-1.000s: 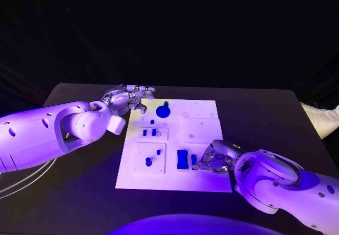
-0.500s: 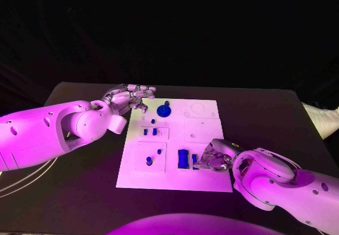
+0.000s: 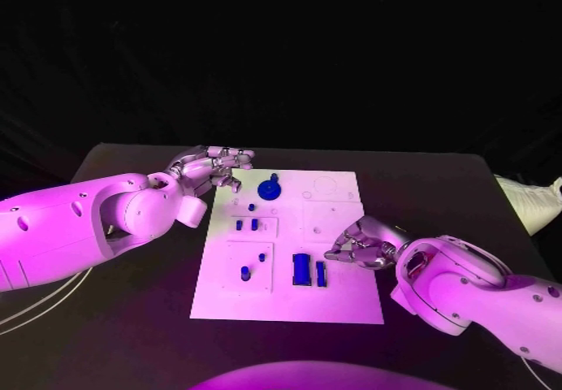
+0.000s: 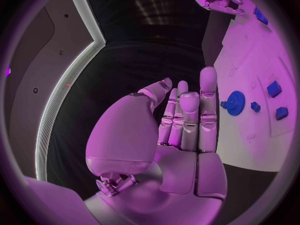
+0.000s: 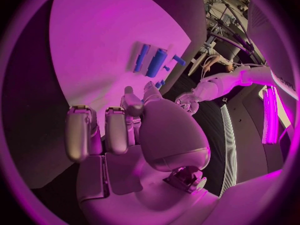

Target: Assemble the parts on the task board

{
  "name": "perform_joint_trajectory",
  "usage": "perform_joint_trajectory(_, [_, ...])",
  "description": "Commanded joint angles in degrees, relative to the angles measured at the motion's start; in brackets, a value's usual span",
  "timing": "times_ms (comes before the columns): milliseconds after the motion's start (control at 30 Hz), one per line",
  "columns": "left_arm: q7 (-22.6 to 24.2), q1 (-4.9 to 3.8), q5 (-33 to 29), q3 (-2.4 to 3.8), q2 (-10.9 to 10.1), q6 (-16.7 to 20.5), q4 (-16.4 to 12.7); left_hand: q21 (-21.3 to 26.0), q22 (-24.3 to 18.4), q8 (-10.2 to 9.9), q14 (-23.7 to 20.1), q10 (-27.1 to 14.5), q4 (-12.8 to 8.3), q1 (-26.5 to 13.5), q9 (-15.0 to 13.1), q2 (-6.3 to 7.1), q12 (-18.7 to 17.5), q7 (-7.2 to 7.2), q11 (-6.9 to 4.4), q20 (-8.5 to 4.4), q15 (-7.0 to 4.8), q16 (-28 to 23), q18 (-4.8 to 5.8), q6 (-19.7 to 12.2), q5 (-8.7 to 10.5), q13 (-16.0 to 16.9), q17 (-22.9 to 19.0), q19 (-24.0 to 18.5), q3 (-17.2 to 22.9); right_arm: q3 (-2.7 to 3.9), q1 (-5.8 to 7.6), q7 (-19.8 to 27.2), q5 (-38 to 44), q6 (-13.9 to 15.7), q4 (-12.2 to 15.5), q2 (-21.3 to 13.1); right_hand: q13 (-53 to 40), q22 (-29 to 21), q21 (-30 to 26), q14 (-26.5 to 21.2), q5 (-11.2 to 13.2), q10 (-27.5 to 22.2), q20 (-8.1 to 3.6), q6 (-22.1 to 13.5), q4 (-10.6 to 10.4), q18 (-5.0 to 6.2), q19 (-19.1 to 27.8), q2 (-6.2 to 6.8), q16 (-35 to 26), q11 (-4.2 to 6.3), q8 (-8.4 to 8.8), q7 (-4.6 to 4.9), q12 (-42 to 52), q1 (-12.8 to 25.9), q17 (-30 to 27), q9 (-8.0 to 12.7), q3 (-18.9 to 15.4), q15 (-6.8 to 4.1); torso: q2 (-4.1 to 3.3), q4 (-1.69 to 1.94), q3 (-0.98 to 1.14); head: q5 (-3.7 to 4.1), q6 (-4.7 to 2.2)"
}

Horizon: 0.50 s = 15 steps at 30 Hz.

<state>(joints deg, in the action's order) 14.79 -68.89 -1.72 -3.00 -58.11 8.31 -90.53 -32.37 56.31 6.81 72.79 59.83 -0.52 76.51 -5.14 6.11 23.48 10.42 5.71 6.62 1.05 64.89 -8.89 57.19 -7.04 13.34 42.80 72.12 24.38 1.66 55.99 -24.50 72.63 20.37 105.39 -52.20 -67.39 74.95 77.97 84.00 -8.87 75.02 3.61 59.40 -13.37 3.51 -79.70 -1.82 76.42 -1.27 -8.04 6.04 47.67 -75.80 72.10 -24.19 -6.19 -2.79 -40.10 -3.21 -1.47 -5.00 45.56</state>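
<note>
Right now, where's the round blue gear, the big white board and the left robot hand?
blue gear [image 3: 270,190], head view, middle of the disc.
white board [image 3: 346,305], head view, bare near corner.
left robot hand [image 3: 211,168], head view, middle of hand.

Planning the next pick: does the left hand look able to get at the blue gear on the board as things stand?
Probably yes. The left hand hangs open at the task board's far left corner, holding nothing, and the blue gear lies just beside it with nothing between. The right hand is at the opposite edge.

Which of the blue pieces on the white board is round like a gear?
The blue gear at the task board's far end, near the left hand; the others are small blocks or pegs.
</note>
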Motion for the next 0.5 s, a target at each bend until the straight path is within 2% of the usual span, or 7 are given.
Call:
perform_joint_trajectory(33, [1.43, 0.04, -0.4, -0.35, 0.46, 0.19, 0.65, 3.13, -1.79, 0.43, -2.32, -0.7, 0.21, -0.93, 0.13, 0.17, 0.48, 0.05, 0.08, 0.13, 0.1, -2.34, -1.4, -0.69, -0.15, 0.03, -3.48, -1.61, -0.82, 0.02, 1.28, 17.76, -21.43, 4.24, -2.98, 0.39, 8.02, -0.94, -6.98, -0.43, -0.32, -5.21, 0.46, -1.64, 1.54, 1.87, 5.19, -0.51, -7.12, -0.61, 1.43, 0.61, -12.71, -2.88, -7.37, 0.94, 0.28, 0.77, 0.95, -0.27, -0.28, 0.41, -1.24])
perform_joint_trajectory(133, [2.28, 0.09, -0.77, -0.72, 1.01, 1.18, 1.6, 5.8, -3.27, 0.86, -7.96, -1.78, 0.52, -1.19, 0.19, 0.26, 0.37, 0.06, 0.38, 0.55, 0.48, -8.02, -1.45, -0.83, -0.05, -0.48, -10.52, -4.53, -1.74, 0.03, 2.48, 25.56, -33.24, 3.95, -6.79, 1.36, 16.03, -17.13, -27.38, -8.87, -0.33, -10.4, 1.29, -2.89, 2.89, 6.12, 19.53, -1.17, -30.17, -1.44, 2.76, 1.73, -23.05, -6.41, -29.53, 1.87, 0.81, 1.78, 1.76, -0.46, -0.5, 0.7, -2.35])
perform_joint_trajectory(167, [2.87, 0.22, -1.07, -0.86, 1.43, 1.81, 2.32, 7.52, -4.3, 1.09, -10.29, -2.25, 0.61, -1.13, 0.22, 0.21, -0.04, 0.1, 0.56, 0.78, 0.73, -10.77, -1.46, -0.85, -0.04, -1.03, -12.06, -6.53, -1.95, 0.03, 3.02, 29.27, -39.22, 3.38, -9.25, 2.18, 20.95, -22.67, -34.69, -10.87, -0.26, -11.56, 1.92, -3.19, 3.15, 6.98, 23.33, -1.59, -36.27, -2.44, 3.33, 2.29, -27.75, -7.94, -33.18, 2.37, 1.15, 2.42, 2.14, -0.61, -0.59, 0.69, -2.66])
perform_joint_trajectory(200, [3.26, 0.35, -1.32, -0.92, 1.72, 2.23, 2.83, 8.61, -5.07, 1.25, -11.08, -2.34, 0.64, -0.99, 0.26, 0.08, -0.3, 0.13, 0.59, 0.96, 0.85, -12.56, -1.48, -0.9, -0.04, -1.45, -13.19, -7.56, -2.06, 0.03, 3.28, 31.31, -42.51, 2.87, -10.87, 2.78, 25.99, -25.43, -38.31, -11.29, -0.06, -10.93, 2.64, -3.34, 3.23, 6.94, 23.78, -1.6, -41.0, -3.45, 3.86, 2.63, -31.56, -9.05, -35.68, 2.97, 1.25, 2.89, 2.55, -0.72, -0.68, 0.74, -2.92])
perform_joint_trajectory(267, [4.05, 0.72, -1.86, -1.0, 2.27, 3.06, 3.79, 11.57, -7.08, 1.47, -13.7, -2.67, 0.84, -0.83, 0.35, -0.18, -1.31, 0.22, 1.05, 1.4, 1.28, -18.13, -1.43, -1.02, 0.04, -2.56, -16.3, -10.69, -2.0, 0.04, 3.61, 34.55, -47.23, 1.83, -13.89, 4.05, 31.02, -28.09, -41.75, -12.67, -0.36, -11.47, 3.23, -3.12, 3.74, 6.92, 24.2, -2.1, -46.11, -3.49, 4.14, 3.0, -35.51, -11.05, -38.27, 3.58, 2.05, 3.5, 3.18, -0.91, -0.8, 0.86, -3.72])
perform_joint_trajectory(400, [5.89, 1.76, -2.88, -1.07, 3.52, 4.51, 5.81, 17.3, -11.98, 1.7, -15.4, -2.24, 1.09, -0.44, 0.59, -0.27, -4.37, 0.23, 1.61, 2.83, 2.8, -30.79, -1.33, -1.0, 0.14, -5.49, -22.88, -15.29, -1.71, 0.13, 3.97, 39.66, -52.85, -0.37, -20.39, 7.2, 40.48, -34.39, -51.12, -20.04, 0.03, -11.08, 5.41, -4.57, 4.24, 6.32, 29.71, -1.88, -58.49, -4.89, 4.52, 3.51, -41.0, -14.06, -45.29, 5.87, 3.89, 6.26, 4.3, -1.4, -1.0, 0.57, -5.03])
perform_joint_trajectory(500, [7.33, 2.54, -3.43, -1.08, 4.77, 5.33, 7.37, 22.97, -16.46, 1.26, -17.5, -2.01, 1.32, -0.33, 0.84, -0.1, -7.06, 0.26, 2.27, 4.51, 4.71, -38.58, -0.73, -0.97, 0.4, -7.56, -26.4, -21.29, -1.21, 0.25, 4.07, 42.28, -55.31, -1.97, -24.37, 9.1, 48.36, -39.92, -57.9, -21.88, 0.68, -10.83, 7.51, -5.62, 3.82, 6.72, 30.81, -1.28, -65.65, -6.05, 4.45, 4.02, -43.78, -14.34, -50.83, 8.5, 4.91, 8.02, 4.82, -1.28, -1.09, 0.83, -5.84])
